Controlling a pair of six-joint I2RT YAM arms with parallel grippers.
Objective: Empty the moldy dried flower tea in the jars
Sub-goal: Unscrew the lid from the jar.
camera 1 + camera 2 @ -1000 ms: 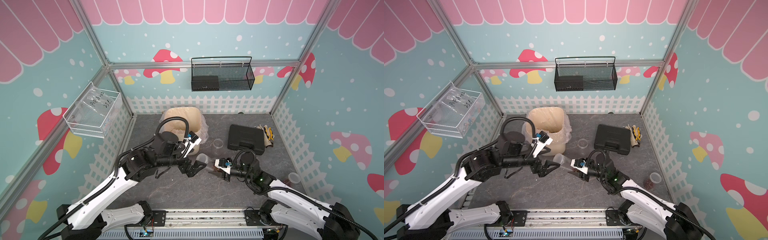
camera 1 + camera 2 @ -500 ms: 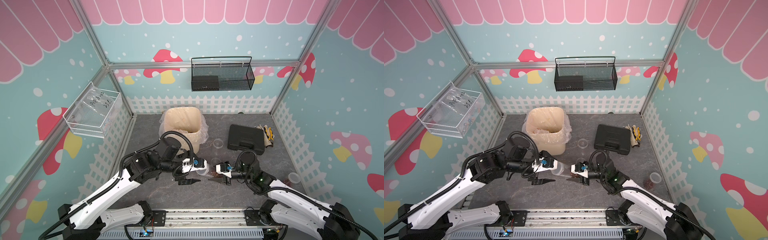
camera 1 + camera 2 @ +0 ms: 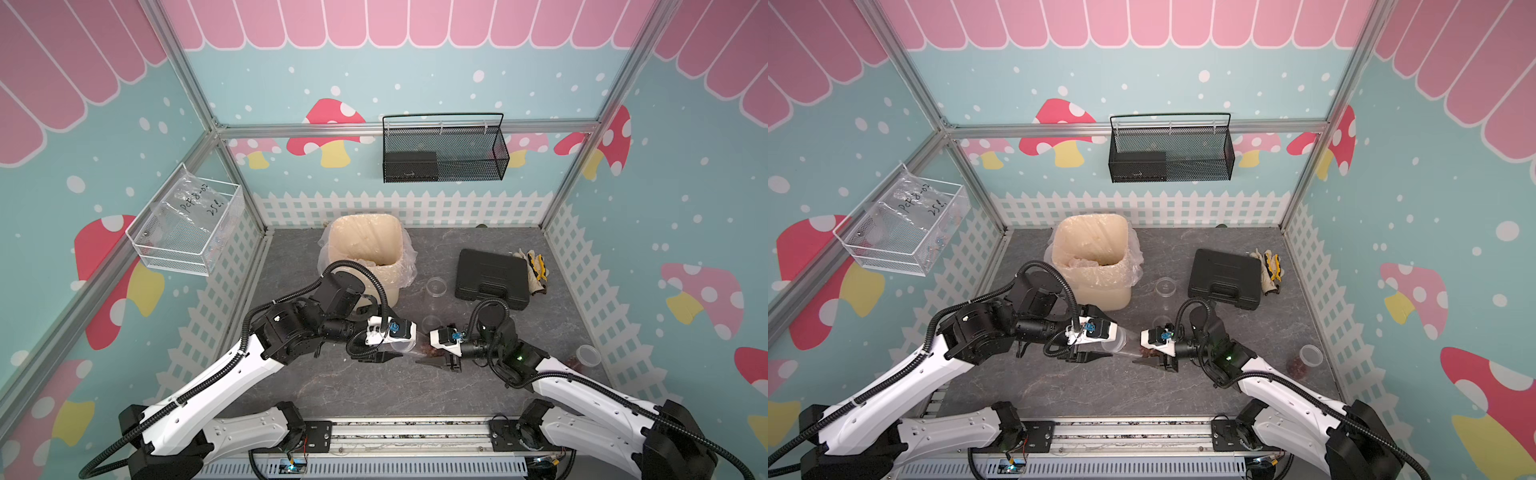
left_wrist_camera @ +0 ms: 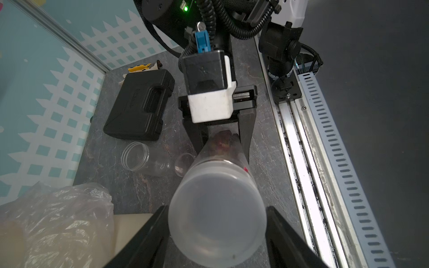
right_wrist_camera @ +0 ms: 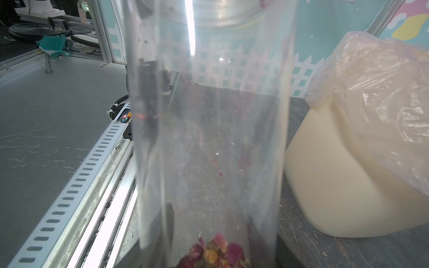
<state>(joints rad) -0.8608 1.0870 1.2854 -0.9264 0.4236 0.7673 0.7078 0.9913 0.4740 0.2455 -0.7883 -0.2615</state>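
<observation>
A clear jar (image 3: 411, 347) hangs level above the table between my two grippers. My right gripper (image 3: 434, 353) is shut on its base end, where the moldy dried flower tea (image 3: 1147, 353) lies as reddish and tan bits (image 5: 216, 253). My left gripper (image 3: 400, 348) has its jaws on either side of the jar's frosted lid (image 4: 217, 215), closing on it. In the right wrist view the jar wall (image 5: 209, 139) fills the middle. A second jar (image 4: 139, 159) stands open and empty on the table. A third jar (image 3: 1310, 355) stands by the right fence with brown bits in it.
The cream bin (image 3: 388, 286) with its plastic liner stands behind my left arm. A loose clear lid disc (image 3: 436, 286) lies beside it. A black case (image 3: 490, 278) and gloves (image 3: 534, 268) sit at the back right. The metal rail (image 4: 299, 162) runs along the table's front edge.
My left gripper has swung down from beside the bin to the lid end of the jar, and its jaws have narrowed round the lid. The right gripper has kept hold of the jar.
</observation>
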